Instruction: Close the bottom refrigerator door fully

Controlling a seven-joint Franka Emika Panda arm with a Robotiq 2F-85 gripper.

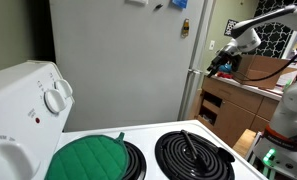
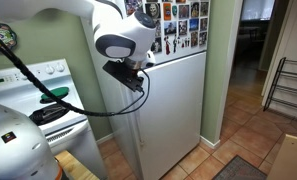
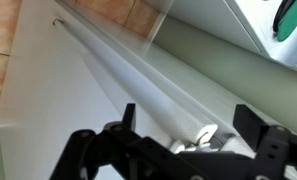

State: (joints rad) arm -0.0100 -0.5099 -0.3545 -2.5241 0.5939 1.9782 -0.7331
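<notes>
The bottom refrigerator door (image 2: 176, 112) is a plain white panel below the magnet-covered top door. In an exterior view it shows edge-on as a narrow white slab (image 1: 195, 92) beside the grey side wall. My gripper (image 2: 130, 78) is at the door's upper left edge; it also shows at the fridge's front (image 1: 221, 58). In the wrist view the gripper (image 3: 188, 118) is open, with its two black fingers either side of the end of the door's long white handle (image 3: 138, 75). I cannot tell whether the fingers touch it.
A white stove (image 1: 148, 150) with black coil burners and a green pot holder (image 1: 88, 158) stands beside the fridge's grey side wall (image 1: 118, 60). Brown wooden cabinet drawers (image 1: 223, 105) lie beyond the fridge. The floor is tiled (image 2: 243, 140), with a doorway to the right.
</notes>
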